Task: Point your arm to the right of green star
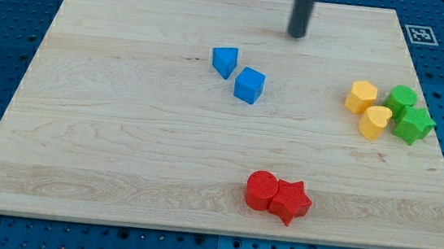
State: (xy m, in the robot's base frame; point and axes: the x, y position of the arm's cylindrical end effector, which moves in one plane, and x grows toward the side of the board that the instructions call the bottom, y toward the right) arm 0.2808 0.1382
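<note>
The green star (415,125) lies near the board's right edge, touching a green cylinder block (401,99) above it and a yellow heart-like block (375,122) on its left. My tip (297,34) is at the view's top middle, far to the upper left of the green star and apart from every block. The rod comes down from the top edge of the view.
A yellow hexagon block (361,97) sits left of the green pair. A blue triangle-like block (225,61) and a blue cube (249,85) lie above centre. A red cylinder (261,190) and red star (290,201) touch near the bottom. The wooden board (105,146) rests on a blue pegboard.
</note>
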